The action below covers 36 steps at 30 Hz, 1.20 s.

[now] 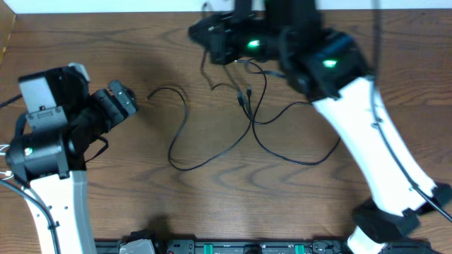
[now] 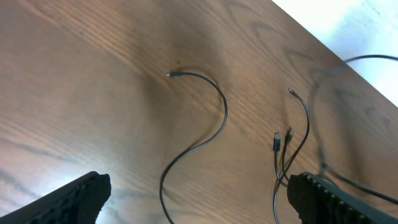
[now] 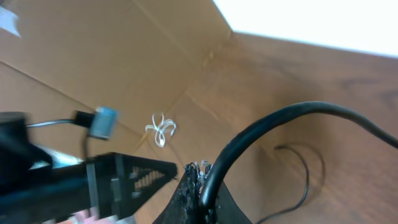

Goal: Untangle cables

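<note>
Several thin black cables [image 1: 180, 134] lie looped and crossed on the wooden table, with small plug ends bunched near the middle [image 1: 244, 96]. My left gripper [image 1: 126, 100] is open at the left, just short of one free cable end. In the left wrist view that cable [image 2: 222, 118] curves between my spread fingers [image 2: 78, 199], and my left gripper [image 2: 199, 200] holds nothing. My right gripper [image 1: 210, 39] is raised at the table's far edge, shut on a black cable [image 3: 273, 121] that arcs away from its tips [image 3: 199, 173]. Strands hang from it toward the tangle [image 1: 233, 70].
Brown cardboard [image 3: 124, 56] stands beyond the table's far left corner, also showing at the overhead's left edge [image 1: 6, 35]. A strip of black equipment [image 1: 212, 247] runs along the table's near edge. Thick black wires run along the right arm [image 1: 385, 134].
</note>
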### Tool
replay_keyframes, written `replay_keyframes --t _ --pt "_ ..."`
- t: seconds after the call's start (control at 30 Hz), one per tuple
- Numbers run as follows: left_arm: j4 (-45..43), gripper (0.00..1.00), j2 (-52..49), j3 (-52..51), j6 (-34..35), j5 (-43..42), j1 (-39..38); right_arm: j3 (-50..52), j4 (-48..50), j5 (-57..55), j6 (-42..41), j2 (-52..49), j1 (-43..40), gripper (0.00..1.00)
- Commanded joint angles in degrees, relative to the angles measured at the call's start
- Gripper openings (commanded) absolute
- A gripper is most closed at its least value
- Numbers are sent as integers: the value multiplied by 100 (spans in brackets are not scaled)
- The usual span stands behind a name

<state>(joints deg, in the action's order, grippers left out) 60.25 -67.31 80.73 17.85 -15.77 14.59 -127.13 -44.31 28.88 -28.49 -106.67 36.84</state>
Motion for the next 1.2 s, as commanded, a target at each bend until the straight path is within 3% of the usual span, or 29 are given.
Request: replay_keyframes --t 0.0,0.3,0.4,0.5,0.57,0.73,0.83,1.0,1.17 --pt "107 96 35 28 46 -4 122 -57 92 291 -120 -382 251 1" --pt "501 96 -125 26 9 -2 125 -57 210 752 -122 -1263 798 4" --pt "564 96 -166 26 -20 -2 125 -57 116 752 -107 -1451 822 27" --pt "577 96 -177 26 -20 -2 125 -57 -120 686 -96 -1508 787 64" --pt "579 96 -181 26 -20 -4 125 -59 -310 492 31 -1499 723 77" --pt "682 96 -190 22 -20 -7 125 -59 -855 -24 216 -1364 435 96" --pt "708 96 -197 9 -26 -55 118 -59 -1239 -26 444 -1276 157 99" --pt "662 96 -234 9 -916 -1097 -13 -59 -2028 -221 588 -1250 -319 99" --pt "658 96 -509 7 -929 -1141 -352 -59 -2741 -391 595 -1250 -745 99"
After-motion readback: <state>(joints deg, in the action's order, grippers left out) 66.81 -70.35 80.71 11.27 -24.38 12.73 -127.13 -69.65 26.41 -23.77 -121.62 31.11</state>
